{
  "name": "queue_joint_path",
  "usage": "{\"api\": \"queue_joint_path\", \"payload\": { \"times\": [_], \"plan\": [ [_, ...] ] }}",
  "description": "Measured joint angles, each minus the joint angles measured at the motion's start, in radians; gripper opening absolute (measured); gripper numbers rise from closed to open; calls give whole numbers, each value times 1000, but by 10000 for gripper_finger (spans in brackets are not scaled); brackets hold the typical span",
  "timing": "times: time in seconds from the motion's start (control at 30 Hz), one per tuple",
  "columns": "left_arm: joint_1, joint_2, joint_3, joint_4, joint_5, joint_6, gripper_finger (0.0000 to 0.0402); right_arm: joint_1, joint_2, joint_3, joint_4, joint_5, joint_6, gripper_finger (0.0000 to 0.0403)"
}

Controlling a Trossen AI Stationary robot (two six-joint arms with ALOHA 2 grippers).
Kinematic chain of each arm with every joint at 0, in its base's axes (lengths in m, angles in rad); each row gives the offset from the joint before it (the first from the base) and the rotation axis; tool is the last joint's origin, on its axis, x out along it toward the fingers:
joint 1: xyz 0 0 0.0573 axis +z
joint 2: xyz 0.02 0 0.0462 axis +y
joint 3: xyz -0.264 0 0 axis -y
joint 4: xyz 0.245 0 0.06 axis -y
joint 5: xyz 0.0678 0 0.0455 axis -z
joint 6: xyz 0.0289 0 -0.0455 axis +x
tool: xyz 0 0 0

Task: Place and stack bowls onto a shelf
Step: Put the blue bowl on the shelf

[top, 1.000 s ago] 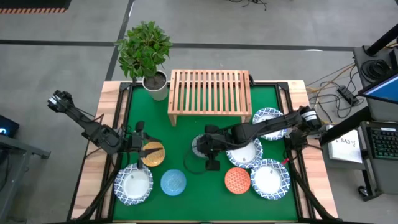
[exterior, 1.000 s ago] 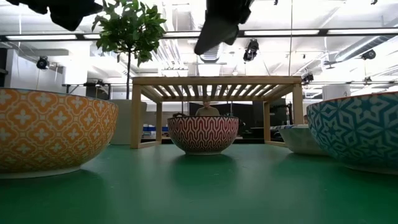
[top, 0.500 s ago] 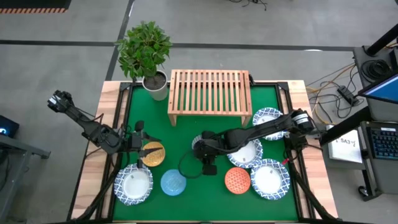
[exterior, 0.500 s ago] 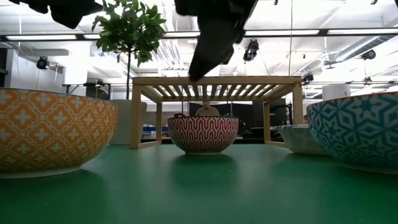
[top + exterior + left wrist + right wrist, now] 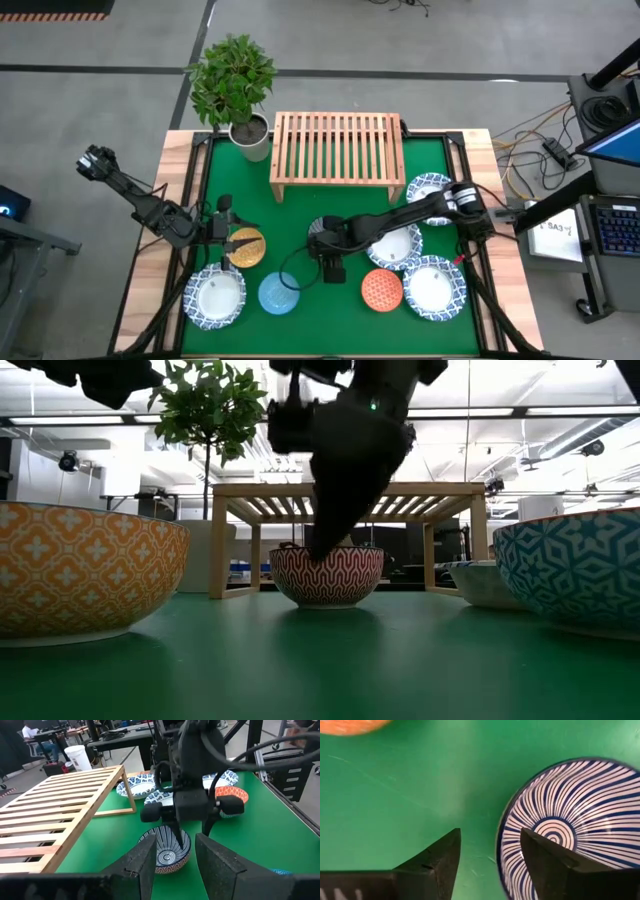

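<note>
8 bowls on the worktop: 4 wide white, 4 small. Shelf (image 5: 337, 147) at the back edge, bare. Right gripper (image 5: 490, 851), jaws open, straddles the near rim of the blue striped bowl (image 5: 570, 820) at centre. Left gripper (image 5: 172, 860), jaws open, sits by the yellow bowl (image 5: 245, 247) near the left edge. Low view shows only four bowls. Readable writing: "SA3" on the white box at the right.

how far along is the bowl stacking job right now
Nothing is done yet: the shelf has no bowls on it. In hand: the right gripper, open, is over the blue-patterned small bowl, one finger inside its rim. The left gripper, open, waits by the yellow-orange bowl. All bowls remain on the table.
</note>
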Motion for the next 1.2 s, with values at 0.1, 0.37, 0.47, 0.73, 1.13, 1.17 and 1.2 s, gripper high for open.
{"api": "queue_joint_path", "payload": {
  "times": [0.1, 0.37, 0.47, 0.73, 1.13, 1.17, 1.2],
  "plan": [
    [0, 0, -1, 0, 0, 1, 119, -5, 15, 0, 1, 0, 0, 159],
    [0, 0, -1, 0, 0, 1, 119, -11, 13, 0, 0, -2, -27, 25],
    [0, 0, -1, 0, 0, 2, 119, -11, -3, 0, 4, -7, -29, 17],
    [0, 2, -2, -2, 0, 4, 119, -8, -52, 30, -3, -34, -44, 14],
    [0, 2, 2, 1, 0, 5, 119, 27, -116, 238, -1, -33, -133, 13],
    [0, 3, 3, 2, 0, 4, 119, 28, -116, 262, -7, -31, -146, 13],
    [0, 3, 3, 2, 0, 4, 119, 28, -116, 288, -19, -31, -164, 13]
  ]
}}
